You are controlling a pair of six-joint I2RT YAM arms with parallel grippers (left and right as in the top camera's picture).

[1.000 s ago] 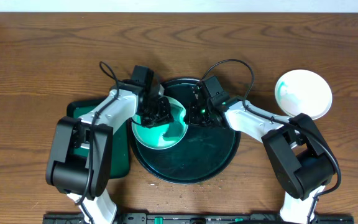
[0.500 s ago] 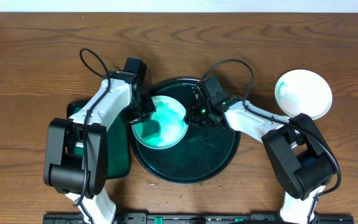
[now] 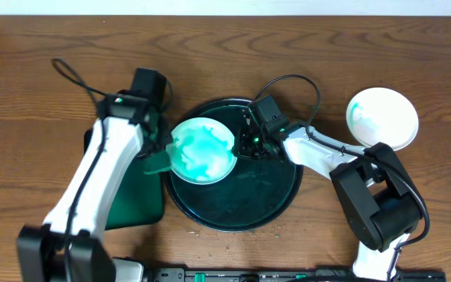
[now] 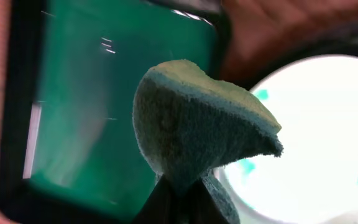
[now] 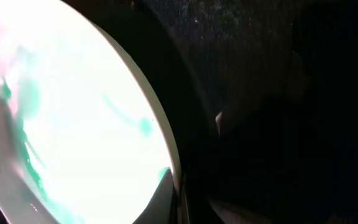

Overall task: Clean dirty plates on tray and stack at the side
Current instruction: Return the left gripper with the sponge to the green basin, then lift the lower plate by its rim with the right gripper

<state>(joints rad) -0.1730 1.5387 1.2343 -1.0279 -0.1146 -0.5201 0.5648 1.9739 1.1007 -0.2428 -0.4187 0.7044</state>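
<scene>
A white plate (image 3: 202, 149) with smeared green marks sits over the left part of the round dark tray (image 3: 265, 200). My right gripper (image 3: 243, 144) is shut on its right rim; the right wrist view shows the plate (image 5: 73, 124) with my fingers (image 5: 166, 199) pinching its edge. My left gripper (image 3: 156, 153) is shut on a teal sponge (image 4: 197, 118), held just left of the plate, over the rectangular tray's edge. A second white plate (image 3: 382, 117) with a faint green smear lies on the table at the right. A third plate is not in view.
The rectangular green tray (image 3: 131, 200) lies left of the round tray and shows under the sponge in the left wrist view (image 4: 98, 93). The wooden table's (image 3: 53, 63) far edge runs along the top. Cables loop above both arms.
My left arm has swung left off the plate with the sponge, uncovering the plate's smeared face. The right gripper has stayed on the plate's rim.
</scene>
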